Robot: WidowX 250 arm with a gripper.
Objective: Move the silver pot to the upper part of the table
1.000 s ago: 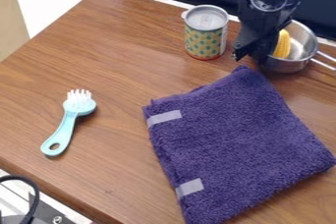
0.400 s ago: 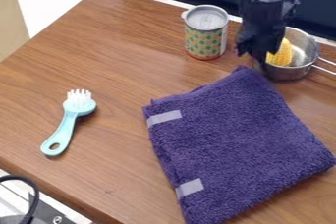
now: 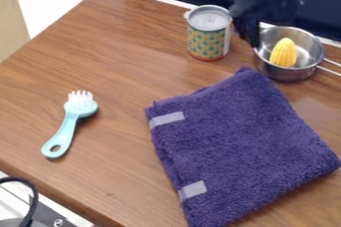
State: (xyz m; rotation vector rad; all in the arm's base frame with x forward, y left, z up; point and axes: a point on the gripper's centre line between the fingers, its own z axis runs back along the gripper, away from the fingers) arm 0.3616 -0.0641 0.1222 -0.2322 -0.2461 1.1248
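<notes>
Pot [image 3: 285, 73]: upright, at upper right of table [image 3: 126, 71], corn [image 3: 283, 53] inside; placement seemingly done. Gripper [image 3: 252, 41]: beside pot's rim; jaws spread or closed, cannot tell. Left: likely only withdrawal.

Between the brush [image 3: 70, 124] and the towel [image 3: 243, 146], bare wood [image 3: 126, 141] is leaving a wide way for a hand. The can [image 3: 208, 37] is obstructing one side of the pot [image 3: 287, 73], and the towel is lying near its front.

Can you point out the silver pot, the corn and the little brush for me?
Silver pot [image 3: 281, 73]: camera view, outer wall.
Corn cob [image 3: 283, 53]: camera view, middle of the kernels.
Brush [image 3: 66, 130]: camera view, handle.
</notes>
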